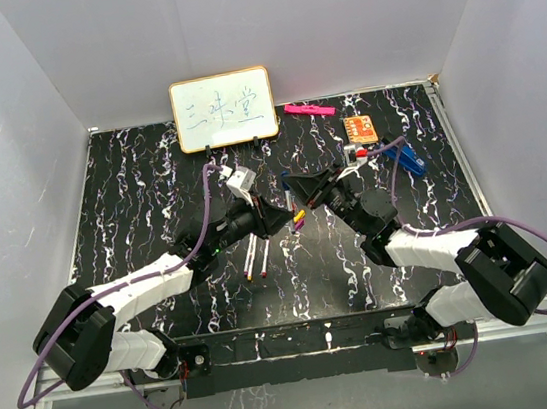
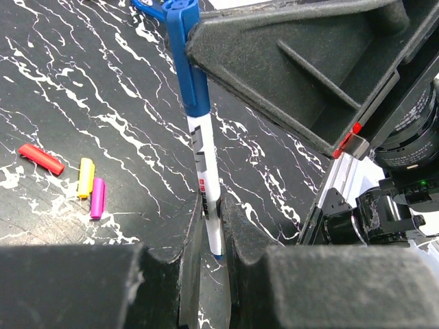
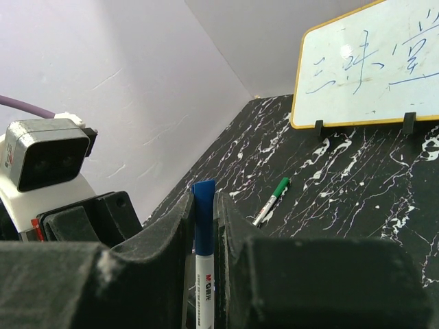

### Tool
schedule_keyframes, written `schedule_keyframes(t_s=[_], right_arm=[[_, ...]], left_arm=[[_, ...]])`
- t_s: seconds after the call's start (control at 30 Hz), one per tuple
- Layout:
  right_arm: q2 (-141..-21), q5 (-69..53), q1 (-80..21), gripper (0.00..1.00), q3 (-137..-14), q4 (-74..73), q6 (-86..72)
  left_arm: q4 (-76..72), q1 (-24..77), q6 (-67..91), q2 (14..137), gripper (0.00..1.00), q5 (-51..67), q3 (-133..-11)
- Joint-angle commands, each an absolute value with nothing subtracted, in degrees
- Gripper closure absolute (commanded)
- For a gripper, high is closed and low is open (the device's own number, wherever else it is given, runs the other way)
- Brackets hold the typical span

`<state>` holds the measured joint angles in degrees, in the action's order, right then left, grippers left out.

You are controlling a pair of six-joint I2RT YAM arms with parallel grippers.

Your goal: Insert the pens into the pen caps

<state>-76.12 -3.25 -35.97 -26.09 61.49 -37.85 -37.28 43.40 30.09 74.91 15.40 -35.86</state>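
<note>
A white-barrelled pen point(image 2: 206, 192) stands between my two grippers above the middle of the table. My left gripper point(image 2: 212, 236) is shut on its lower barrel. The blue pen cap point(image 3: 204, 216) sits on the pen's other end, with my right gripper point(image 3: 204, 205) shut on it. In the top view the left gripper point(image 1: 284, 219) and right gripper point(image 1: 293, 186) have their tips a little apart. Red point(image 2: 41, 159), yellow point(image 2: 85, 177) and purple point(image 2: 97, 197) caps lie on the table. Three uncapped pens point(image 1: 257, 258) lie near the left arm. A green-capped pen point(image 3: 272, 201) lies farther back.
A whiteboard point(image 1: 224, 110) stands at the back edge, with a flat pink bar point(image 1: 308, 109) to its right. An orange board point(image 1: 362, 129) and a blue clip-like object point(image 1: 408, 159) lie at the back right. White walls close in three sides.
</note>
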Motion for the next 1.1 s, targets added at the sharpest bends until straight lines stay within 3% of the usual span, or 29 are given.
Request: schedule_keyframes(t_s=[0.0, 0.67, 0.93, 1.07], right_arm=[[-77.5, -7.1, -38.4, 1.00, -25.8, 52.4, -35.5], [-77.9, -3.5, -44.1, 1.00, -24.3, 46.8, -33.8], [-76.7, 2.8, -44.3, 1.00, -27.9, 45.0, -32.1], [-73.5, 8.1, -44.3, 0.87, -30.6, 40.6, -28.0]], left_arm=[[-52.8, 42.8, 29.5, 73.1, 1.00, 12.0, -39.2], [-54.5, 36.3, 29.4, 70.6, 1.00, 9.2, -39.3], [-47.2, 36.3, 27.3, 68.5, 1.00, 8.1, -39.0], [-38.5, 36.1, 23.3, 64.9, 1.00, 4.2, -39.2]])
